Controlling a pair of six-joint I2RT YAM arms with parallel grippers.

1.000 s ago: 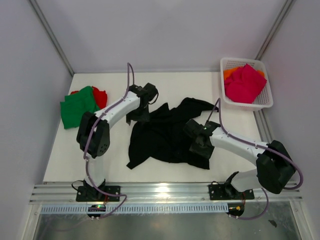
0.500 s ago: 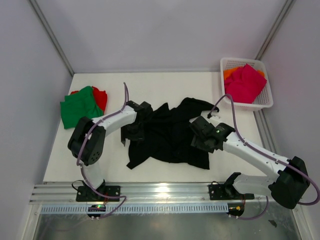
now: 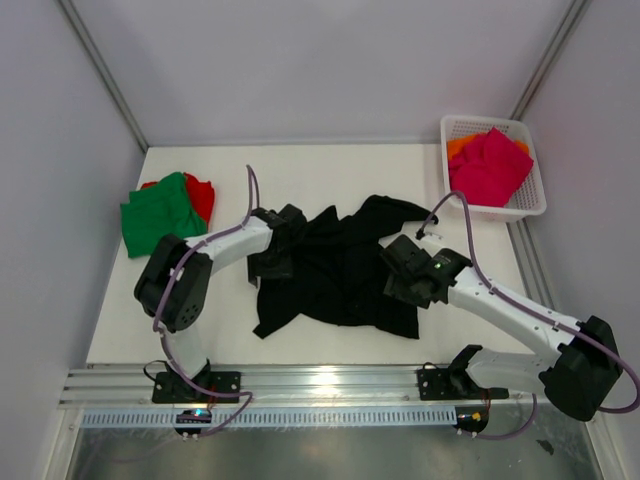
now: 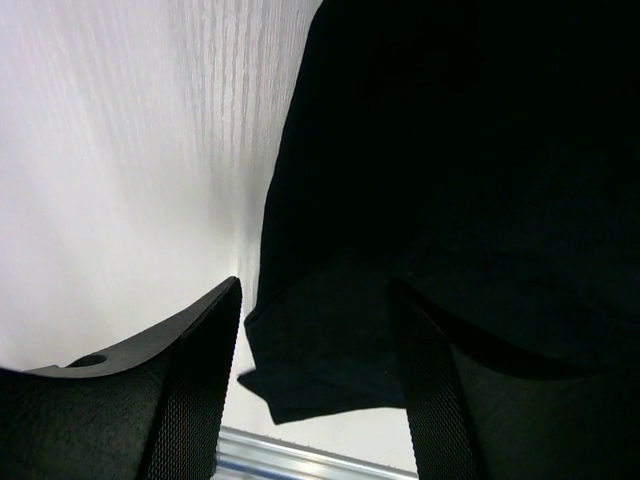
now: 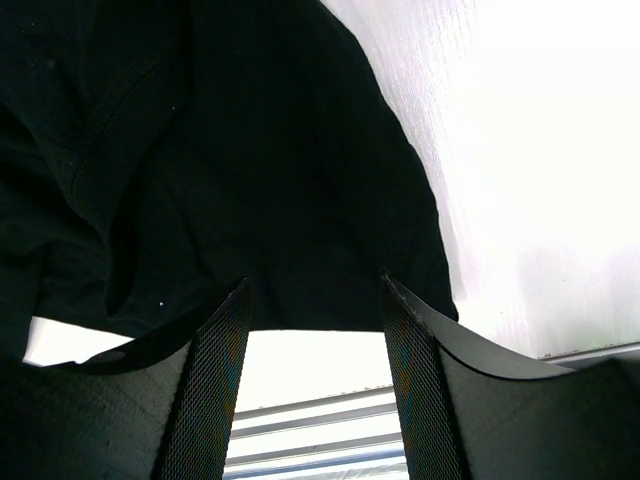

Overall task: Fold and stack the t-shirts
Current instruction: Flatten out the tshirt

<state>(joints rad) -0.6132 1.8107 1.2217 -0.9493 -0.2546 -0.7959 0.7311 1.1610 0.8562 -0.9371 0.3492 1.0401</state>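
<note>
We are looking at a black shirt [image 3: 340,265] lying crumpled in the middle of the surface [image 3: 330,170], its long axis running diagonally from the near left up toward the far right. The coming move turns on this: the shirt is sitting between the two arms, with the left arm [image 3: 215,250] reaching in at its left edge and the right arm [image 3: 500,305] at its right edge, so each arm is nearer its own side.

In the left wrist view the left jaws are standing apart. A mesh-textured finger [image 4: 200,400] is framing a loose near corner of the cloth, which is lying flat just ahead, with bare white surface to one side. In the right wrist view the right jaws are likewise standing apart and holding nothing. A finger [image 5: 215,390] is flanking the shirt's curved hem, and a stitched seam is showing among soft folds beyond it.

The cloth is looking thin, matte and limp, bunching into ridges, so we are judging it will need spreading flat before folding.

Near the left edge a green shirt [image 3: 155,212] is lying folded over a red shirt [image 3: 203,195]. At the far right corner a white lattice basket [image 3: 495,208] is holding a pink shirt [image 3: 490,165] over an orange shirt [image 3: 460,145].
</note>
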